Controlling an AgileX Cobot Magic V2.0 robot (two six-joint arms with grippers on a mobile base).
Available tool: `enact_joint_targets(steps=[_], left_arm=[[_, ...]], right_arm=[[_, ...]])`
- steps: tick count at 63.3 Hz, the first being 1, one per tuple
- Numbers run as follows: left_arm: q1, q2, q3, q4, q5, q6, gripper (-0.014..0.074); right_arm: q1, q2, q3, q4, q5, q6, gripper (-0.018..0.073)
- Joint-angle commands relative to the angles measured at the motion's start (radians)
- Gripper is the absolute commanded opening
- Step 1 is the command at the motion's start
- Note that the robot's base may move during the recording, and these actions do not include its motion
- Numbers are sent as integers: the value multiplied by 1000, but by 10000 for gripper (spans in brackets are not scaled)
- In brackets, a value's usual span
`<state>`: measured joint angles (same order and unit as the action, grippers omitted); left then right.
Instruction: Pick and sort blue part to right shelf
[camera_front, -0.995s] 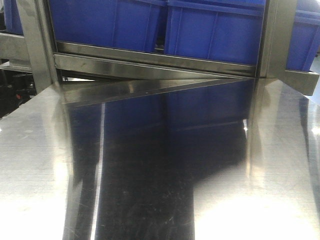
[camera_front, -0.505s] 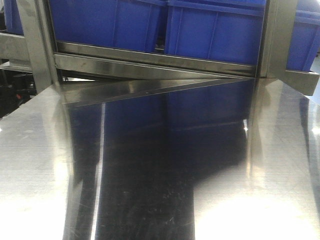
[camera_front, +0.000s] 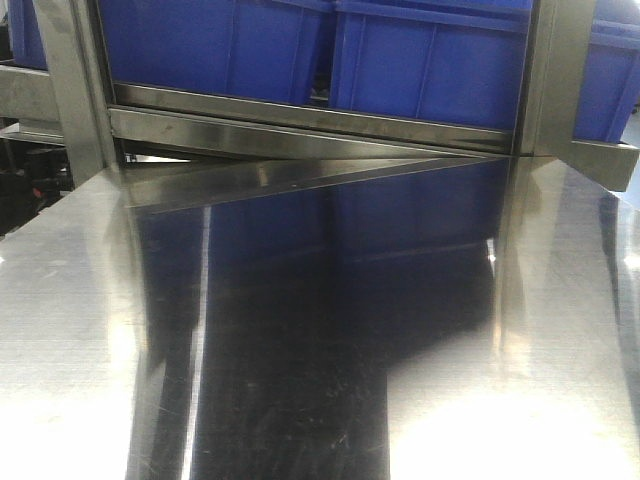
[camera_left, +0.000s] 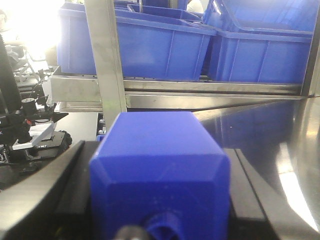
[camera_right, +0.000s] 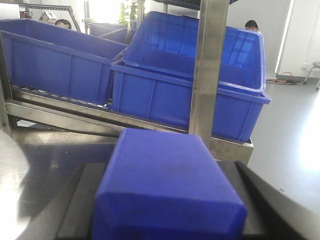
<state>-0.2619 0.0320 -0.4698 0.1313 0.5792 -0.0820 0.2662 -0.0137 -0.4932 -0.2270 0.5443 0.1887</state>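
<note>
In the left wrist view a blue block-shaped part (camera_left: 157, 170) with chamfered edges and a round hole on its near face sits between the black fingers (camera_left: 55, 185) of my left gripper (camera_left: 159, 200), which is shut on it. In the right wrist view another blue block-shaped part (camera_right: 165, 185) sits between the black fingers (camera_right: 272, 210) of my right gripper (camera_right: 167, 215), which is shut on it. Neither gripper nor either part shows in the front view.
A shiny steel table (camera_front: 320, 330) lies in front. Behind it a steel shelf rack (camera_front: 300, 125) with upright posts (camera_front: 70, 90) carries large blue bins (camera_front: 430, 65). The bins show in the left wrist view (camera_left: 150, 47) and the right wrist view (camera_right: 190, 85). A person's head (camera_right: 251, 25) shows behind.
</note>
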Motion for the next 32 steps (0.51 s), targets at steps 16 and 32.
enact_joint_targets(steps=[16,32], left_arm=[[1,15,-28,5,-86,-10,388],[1,15,-28,5,-86,-10,388]], right_arm=[[0,-12,-24,-23,-88,-12,236],[0,-12,-24,-23,-88,-12,236]])
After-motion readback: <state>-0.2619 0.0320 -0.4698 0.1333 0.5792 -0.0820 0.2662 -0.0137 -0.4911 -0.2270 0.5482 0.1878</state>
